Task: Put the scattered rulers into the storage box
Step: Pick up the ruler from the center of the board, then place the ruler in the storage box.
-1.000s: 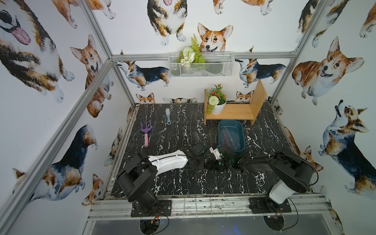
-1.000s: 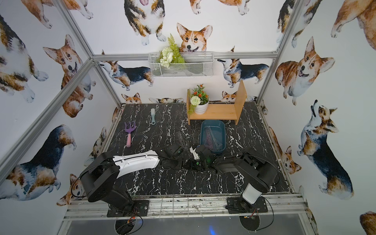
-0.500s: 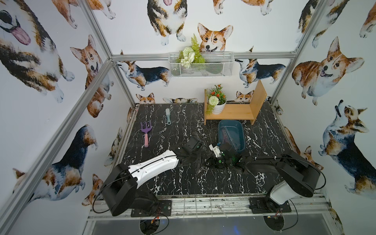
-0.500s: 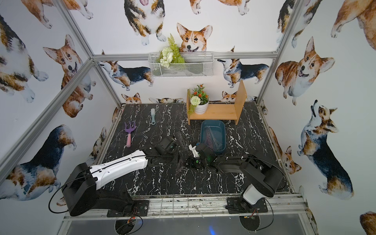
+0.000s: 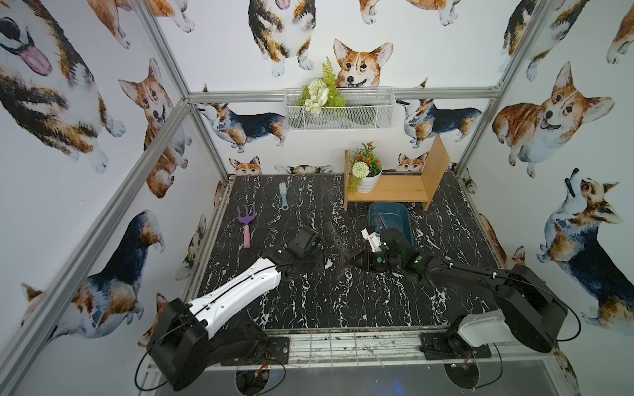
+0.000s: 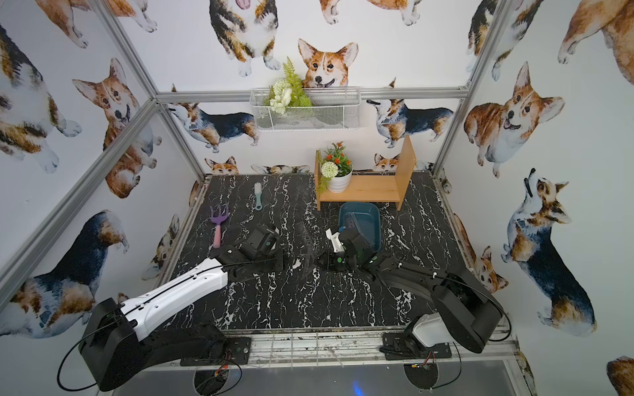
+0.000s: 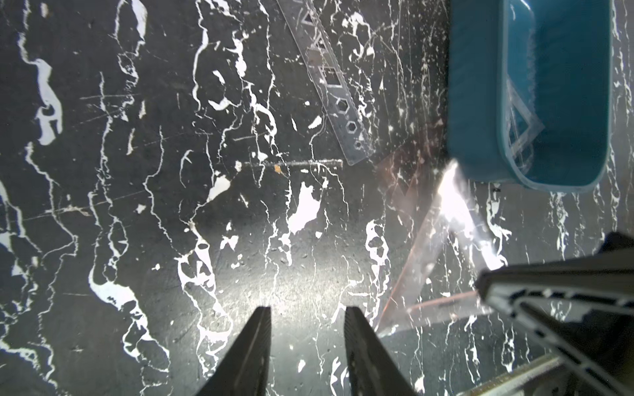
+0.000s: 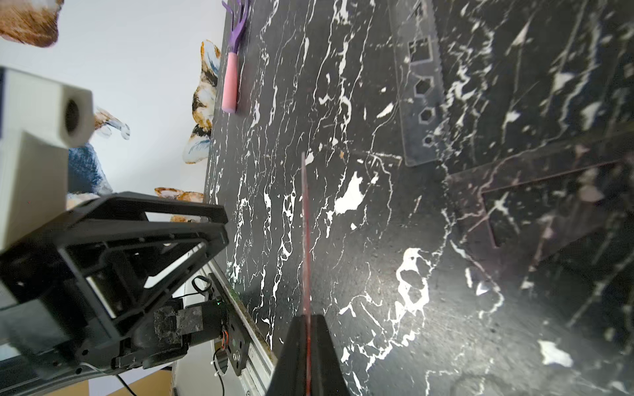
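Jaws of right gripper are pinching tinted triangular plastic set square edgewise for loading teal rectangular plastic storage box at 1 o'clock; left gripper is hovering spread.

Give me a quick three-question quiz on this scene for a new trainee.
1. Fill in: the long straight ruler lies flat on the ____.
2. The right pincer grips: A) that long ruler B) a tinted triangular ruler C) nothing.
3. True or false: the left pincer holds a ruler.
Key: 1 table; 2 B; 3 false, its jaws stand open and empty.
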Controlling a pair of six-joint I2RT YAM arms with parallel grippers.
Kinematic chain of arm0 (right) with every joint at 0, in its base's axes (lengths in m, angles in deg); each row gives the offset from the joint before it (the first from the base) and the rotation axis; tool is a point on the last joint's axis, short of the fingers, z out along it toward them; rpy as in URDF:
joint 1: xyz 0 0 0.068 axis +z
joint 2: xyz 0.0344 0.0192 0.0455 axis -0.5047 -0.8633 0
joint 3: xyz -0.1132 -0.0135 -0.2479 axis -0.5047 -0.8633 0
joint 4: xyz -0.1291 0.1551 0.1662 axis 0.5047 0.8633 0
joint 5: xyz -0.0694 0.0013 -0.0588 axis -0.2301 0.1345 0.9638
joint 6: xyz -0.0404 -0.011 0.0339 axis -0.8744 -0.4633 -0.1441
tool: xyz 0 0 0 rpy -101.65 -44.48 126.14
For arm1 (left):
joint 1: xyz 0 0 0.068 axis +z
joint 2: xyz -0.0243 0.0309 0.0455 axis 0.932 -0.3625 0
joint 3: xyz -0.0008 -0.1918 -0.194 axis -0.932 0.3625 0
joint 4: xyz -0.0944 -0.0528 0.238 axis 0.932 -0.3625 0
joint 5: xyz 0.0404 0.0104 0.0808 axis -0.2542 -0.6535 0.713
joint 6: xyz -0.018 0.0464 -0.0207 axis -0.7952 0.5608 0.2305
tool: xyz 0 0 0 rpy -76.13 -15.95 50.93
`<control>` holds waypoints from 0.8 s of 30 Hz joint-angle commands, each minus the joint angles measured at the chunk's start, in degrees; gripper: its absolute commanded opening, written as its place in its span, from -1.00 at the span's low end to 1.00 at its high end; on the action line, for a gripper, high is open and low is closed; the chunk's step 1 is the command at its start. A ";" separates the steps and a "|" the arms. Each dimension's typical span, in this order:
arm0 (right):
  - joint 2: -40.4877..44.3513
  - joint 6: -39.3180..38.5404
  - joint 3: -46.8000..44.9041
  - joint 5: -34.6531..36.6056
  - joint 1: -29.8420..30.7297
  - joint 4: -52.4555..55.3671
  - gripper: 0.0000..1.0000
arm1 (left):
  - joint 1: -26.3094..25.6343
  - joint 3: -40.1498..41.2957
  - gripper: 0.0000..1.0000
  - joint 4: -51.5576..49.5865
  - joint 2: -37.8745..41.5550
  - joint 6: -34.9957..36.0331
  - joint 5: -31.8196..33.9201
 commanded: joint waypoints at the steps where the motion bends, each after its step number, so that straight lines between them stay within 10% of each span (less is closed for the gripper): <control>1: 1.98 -3.58 1.03 -0.05 -2.37 5.69 -1.00 | 0.24 0.91 -0.16 1.68 0.97 1.13 -1.95; 24: 5.87 -18.43 6.39 -7.62 -29.43 20.78 -1.00 | 0.20 -1.03 -0.19 8.39 -3.35 2.94 -9.15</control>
